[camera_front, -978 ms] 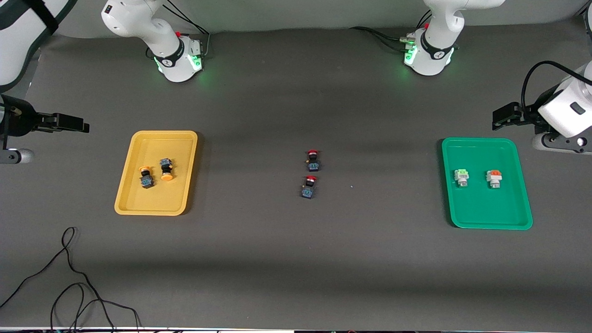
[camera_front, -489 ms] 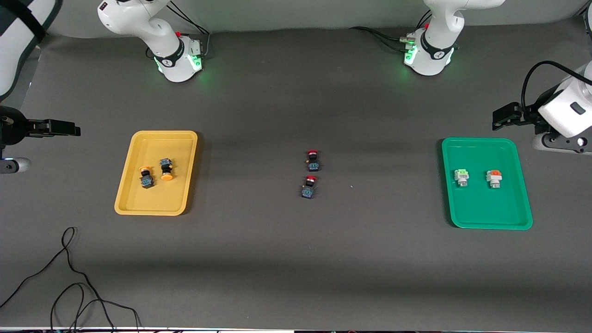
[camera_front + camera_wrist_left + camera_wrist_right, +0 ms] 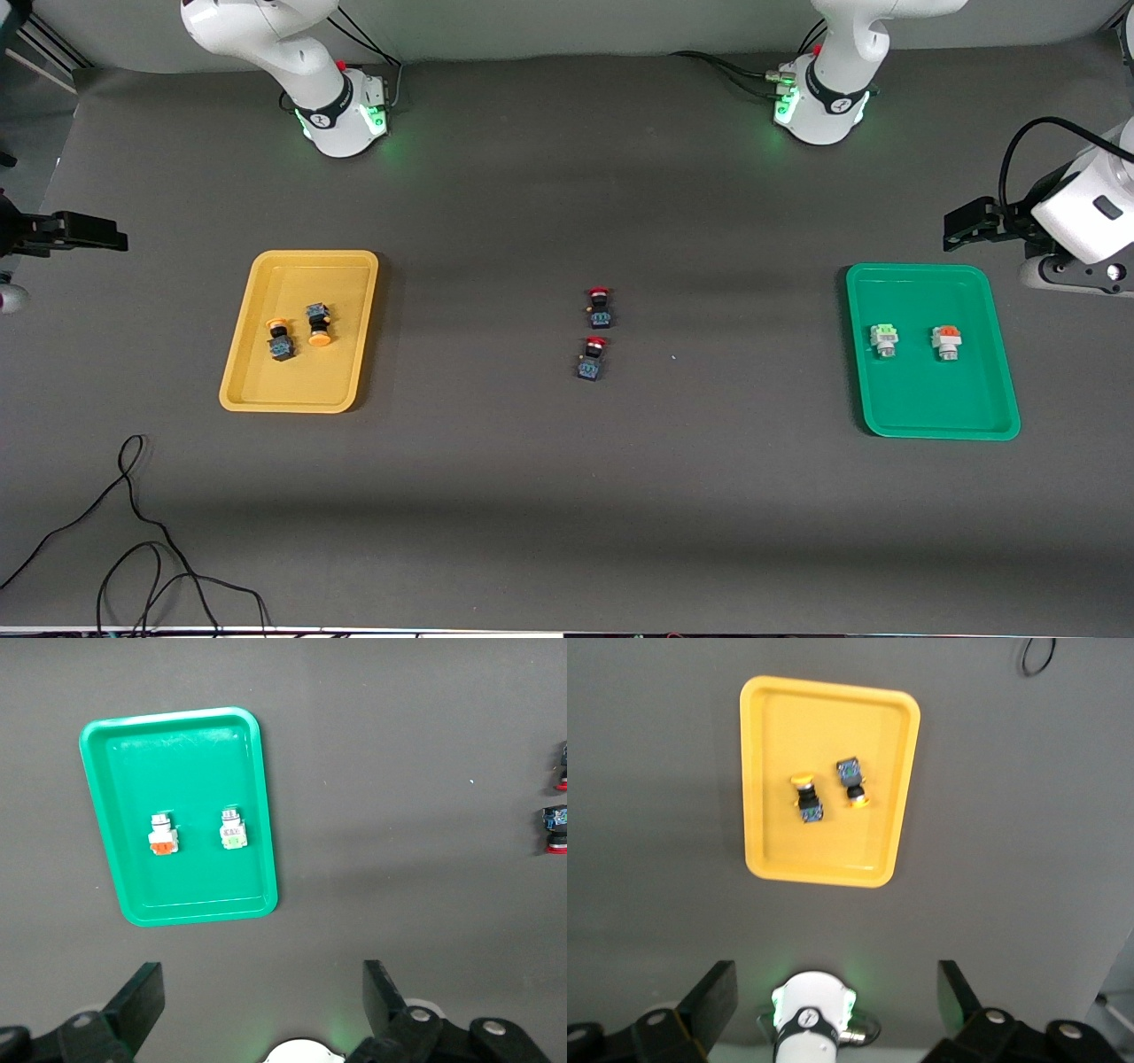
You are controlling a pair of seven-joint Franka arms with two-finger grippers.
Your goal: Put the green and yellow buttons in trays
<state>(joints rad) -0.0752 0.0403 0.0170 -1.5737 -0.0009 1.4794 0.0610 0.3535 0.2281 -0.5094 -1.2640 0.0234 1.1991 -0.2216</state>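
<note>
The yellow tray [image 3: 266, 390] holds two yellow-capped switches [image 3: 280, 339] [image 3: 318, 324]. They also show in the right wrist view [image 3: 806, 802] [image 3: 852, 784], lying in the yellow tray [image 3: 833, 850]. The green tray [image 3: 930, 399] holds a green-topped white switch [image 3: 883, 339] and an orange-topped one [image 3: 946, 342]. These show in the left wrist view too [image 3: 232, 828] [image 3: 162, 835], in the green tray [image 3: 195, 753]. My right gripper [image 3: 89, 232] [image 3: 837, 992] is open and empty, high over the table's right-arm end. My left gripper [image 3: 966, 221] [image 3: 261, 997] is open and empty, high over the left-arm end.
Two red-capped black-blue switches [image 3: 600, 307] [image 3: 592, 358] lie mid-table between the trays. A black cable [image 3: 133, 532] loops on the table nearer the front camera than the yellow tray. The arm bases [image 3: 341, 115] [image 3: 819, 106] stand along the table's back edge.
My right gripper has drawn back toward the right arm's end of the table, away from the yellow tray. The left arm and all switches have not moved.
</note>
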